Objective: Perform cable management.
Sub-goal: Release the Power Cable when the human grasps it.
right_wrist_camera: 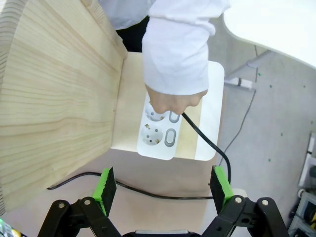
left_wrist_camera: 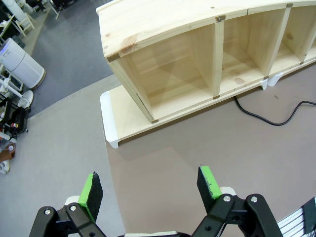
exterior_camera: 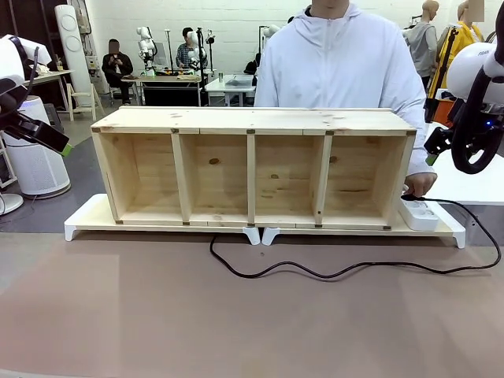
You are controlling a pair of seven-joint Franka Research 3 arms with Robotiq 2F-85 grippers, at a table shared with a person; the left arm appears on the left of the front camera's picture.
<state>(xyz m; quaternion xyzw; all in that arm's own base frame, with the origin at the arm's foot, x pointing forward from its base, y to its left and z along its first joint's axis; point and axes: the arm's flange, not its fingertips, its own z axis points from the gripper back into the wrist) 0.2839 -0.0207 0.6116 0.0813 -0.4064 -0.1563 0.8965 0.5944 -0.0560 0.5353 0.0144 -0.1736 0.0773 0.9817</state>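
The black cable point(exterior_camera: 331, 272) leaves the white power strip point(exterior_camera: 417, 214) at the shelf's right end. It loops out right, crosses the brown table and ends under the shelf's front middle. A person's hand point(right_wrist_camera: 173, 98) holds the plug end at the power strip point(right_wrist_camera: 158, 136), with the cable point(right_wrist_camera: 210, 145) trailing toward me. My right gripper point(right_wrist_camera: 163, 183) hangs open above the strip, clear of it, and appears at the right edge in the front view point(exterior_camera: 432, 154). My left gripper point(left_wrist_camera: 149, 185) is open and empty, high over the table's left end point(exterior_camera: 63, 147). The cable point(left_wrist_camera: 266, 117) lies far from it.
A long wooden shelf point(exterior_camera: 252, 169) with several open compartments stands on white-edged base boards point(exterior_camera: 87, 220). The person in a white top point(exterior_camera: 339, 63) stands behind it. A white side table point(exterior_camera: 472, 185) is at the right. Brown tabletop point(exterior_camera: 236, 323) lies bare in front.
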